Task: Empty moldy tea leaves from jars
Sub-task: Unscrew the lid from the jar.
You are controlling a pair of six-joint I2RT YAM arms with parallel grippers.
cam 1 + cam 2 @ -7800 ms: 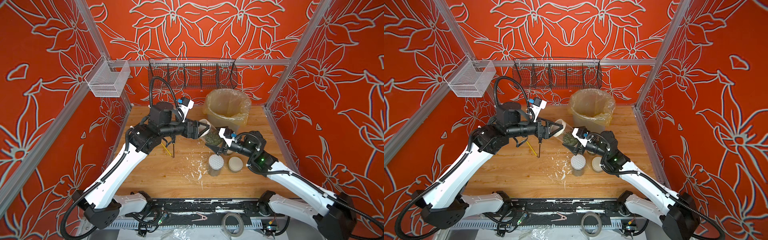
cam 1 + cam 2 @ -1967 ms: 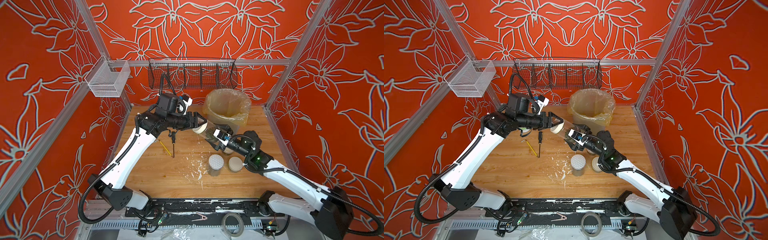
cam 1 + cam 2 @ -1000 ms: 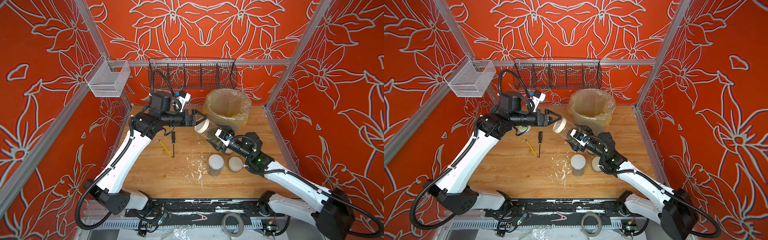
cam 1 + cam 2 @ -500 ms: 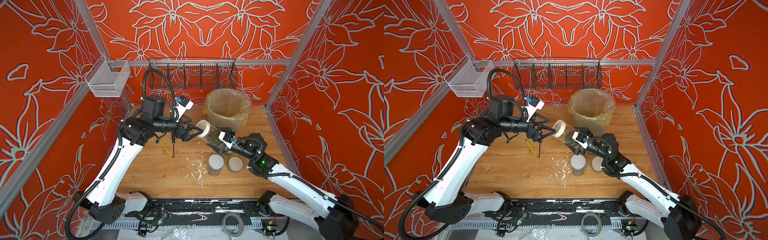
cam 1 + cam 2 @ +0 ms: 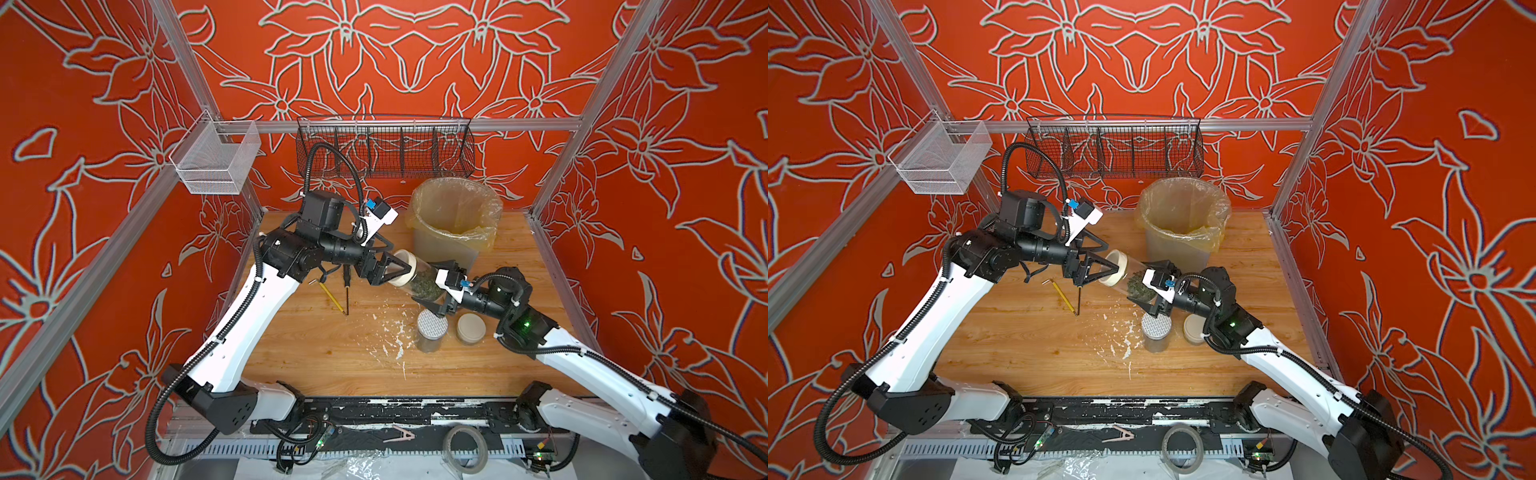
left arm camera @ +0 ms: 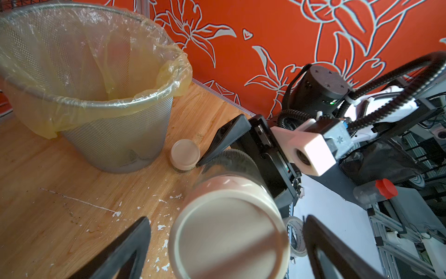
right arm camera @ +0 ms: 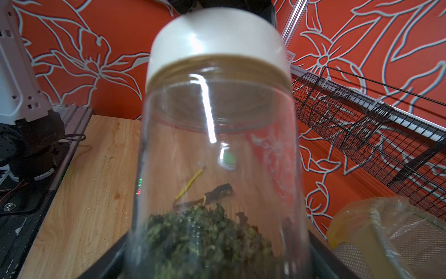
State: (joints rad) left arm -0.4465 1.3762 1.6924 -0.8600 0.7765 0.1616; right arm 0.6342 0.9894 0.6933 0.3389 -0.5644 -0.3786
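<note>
In both top views: looking steeply down from high above the front edge, facing the back wall, standing well off and taking in the whole worktop (image 5: 311,349), the bin (image 5: 436,249) and both arms. Covering nearly the same field, shifted slightly sideways.

In the left wrist view: riding just behind the left claw (image 6: 226,218), facing across the worktop toward the bin and the right arm (image 6: 318,89), sitting very near the jar (image 6: 229,241) and blurring its lid.

In the right wrist view: riding just behind the right claw (image 7: 217,268), looking along the jar toward the wire basket (image 7: 362,125), filling the middle of the frame with glass.

Sharing jar, bin and worktop across all four views.
</note>
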